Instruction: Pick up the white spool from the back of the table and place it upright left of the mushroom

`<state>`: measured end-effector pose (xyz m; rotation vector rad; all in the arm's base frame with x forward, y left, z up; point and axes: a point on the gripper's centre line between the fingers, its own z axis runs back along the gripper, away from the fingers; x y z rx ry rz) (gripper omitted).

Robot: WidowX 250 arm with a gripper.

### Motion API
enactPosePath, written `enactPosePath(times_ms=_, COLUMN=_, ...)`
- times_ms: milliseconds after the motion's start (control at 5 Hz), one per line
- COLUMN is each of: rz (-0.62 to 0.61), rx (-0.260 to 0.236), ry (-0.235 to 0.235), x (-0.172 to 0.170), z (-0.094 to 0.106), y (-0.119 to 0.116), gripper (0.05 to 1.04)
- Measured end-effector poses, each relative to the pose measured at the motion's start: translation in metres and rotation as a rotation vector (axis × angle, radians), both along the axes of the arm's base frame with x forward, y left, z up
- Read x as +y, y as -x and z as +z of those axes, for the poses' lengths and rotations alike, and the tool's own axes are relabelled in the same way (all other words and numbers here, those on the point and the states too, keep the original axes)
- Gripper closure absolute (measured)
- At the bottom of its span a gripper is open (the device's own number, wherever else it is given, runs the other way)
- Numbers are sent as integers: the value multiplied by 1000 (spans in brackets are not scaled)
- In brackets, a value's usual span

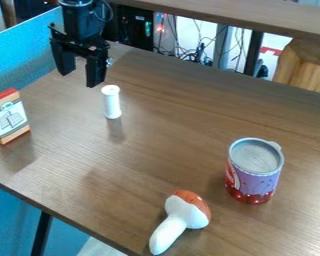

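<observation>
Currently, you have the gripper (80,79) at the far left of the scene, hanging above the wooden table (176,130) with its two fingers spread well apart and nothing between them. It holds nothing, and you can see no contact with any of the things on the tabletop. So far as this view shows, no grip has been made: everything here rests on the table, and nothing is lifted or carried.

Nearest to your gripper is the white cylinder (112,103), slim and spool-like, with wider ends. You'll find it upright on the left side, just to the near right of the fingers. Farther left, at the edge of your view, stands a small box (10,117) with a red top and a pale label, apart from the cylinder.

Look to the near right and you have a can (254,172), upright, with a grey top and a purple-and-red side. Toward the near edge, left of the can and apart from it, a toy mushroom (183,211) lies on its side, its white stem pointing toward you and its cap orange-brown and white.
</observation>
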<state>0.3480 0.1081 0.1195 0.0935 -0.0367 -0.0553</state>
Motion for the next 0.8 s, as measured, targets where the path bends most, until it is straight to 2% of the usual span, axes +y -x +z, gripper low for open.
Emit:
enactPosePath(times_ms=200, rz=5, rx=41, ry=13, x=-1, z=-15, y=2, gripper=82)
enactPosePath(times_ms=600, rz=12, rx=18, ry=-21, x=-2, z=-22, y=-27, gripper=83)
enactPosePath(times_ms=800, rz=-15, rx=30, ry=-55, x=-8, z=-27, y=-38, gripper=82)
